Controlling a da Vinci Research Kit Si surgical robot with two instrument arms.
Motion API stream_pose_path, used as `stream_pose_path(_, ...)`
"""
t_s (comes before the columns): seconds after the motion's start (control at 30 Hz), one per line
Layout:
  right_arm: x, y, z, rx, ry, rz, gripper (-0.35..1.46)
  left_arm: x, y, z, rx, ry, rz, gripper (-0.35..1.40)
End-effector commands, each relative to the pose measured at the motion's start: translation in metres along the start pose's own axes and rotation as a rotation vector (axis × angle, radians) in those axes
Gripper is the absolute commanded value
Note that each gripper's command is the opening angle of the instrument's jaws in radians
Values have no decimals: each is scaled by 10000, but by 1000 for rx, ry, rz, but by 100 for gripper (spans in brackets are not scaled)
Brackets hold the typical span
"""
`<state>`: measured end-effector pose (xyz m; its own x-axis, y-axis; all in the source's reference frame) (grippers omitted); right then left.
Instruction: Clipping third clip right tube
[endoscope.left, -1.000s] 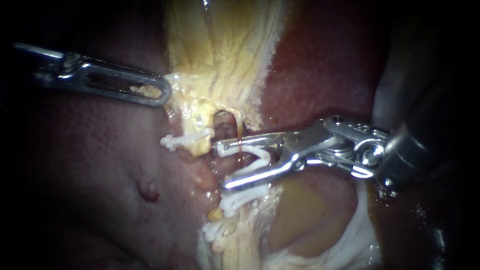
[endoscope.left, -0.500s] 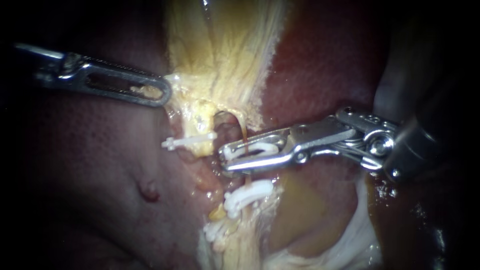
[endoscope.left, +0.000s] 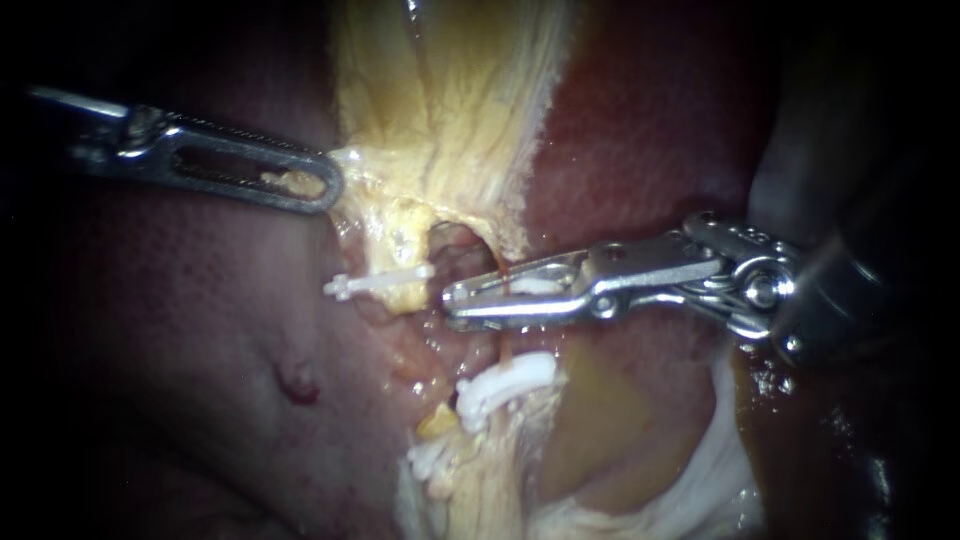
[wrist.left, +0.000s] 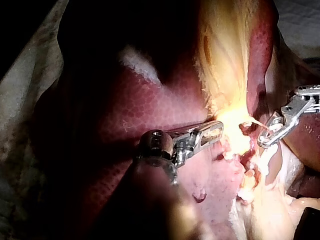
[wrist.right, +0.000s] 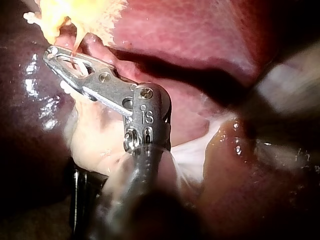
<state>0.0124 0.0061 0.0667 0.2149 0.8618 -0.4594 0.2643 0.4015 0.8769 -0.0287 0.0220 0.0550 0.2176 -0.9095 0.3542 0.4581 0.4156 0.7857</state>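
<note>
At the far left of the endoscope view the left instrument comes in over the dark red liver. Its slotted jaws lie together, closed on the edge of the yellow tissue, a shred of which shows in the slot. The left wrist view shows the same grip, with the jaw tip meeting the bright yellow edge.

Just right of and below that tip, a white clip lies across the left strand beside a small opening in the tissue.

On the other side of the opening runs the right tube, a thin orange-brown strand passing downward. The right instrument reaches in from the right and crosses this tube. Its jaws are almost fully together, pressed from both sides on a third clip, whose white body shows in the narrow gap between them, astride the tube. In the right wrist view the strand passes through the jaws near their tip.

Below the jaws, a lower clip sits on the same tube, apart from them. A further white clip lies lower still, against pale fibrous tissue.
</note>
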Motion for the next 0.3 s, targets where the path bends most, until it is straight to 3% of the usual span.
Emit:
stream_pose_path(0.03, -1, 1, 0, 0, -1, -1, -35, 0, 0, 0, 0, 0, 0, -35)
stream_pose_path(0.3, -1, 3, -1, -1, -1, -1, -35, 0, 0, 0, 0, 0, 0, -35)
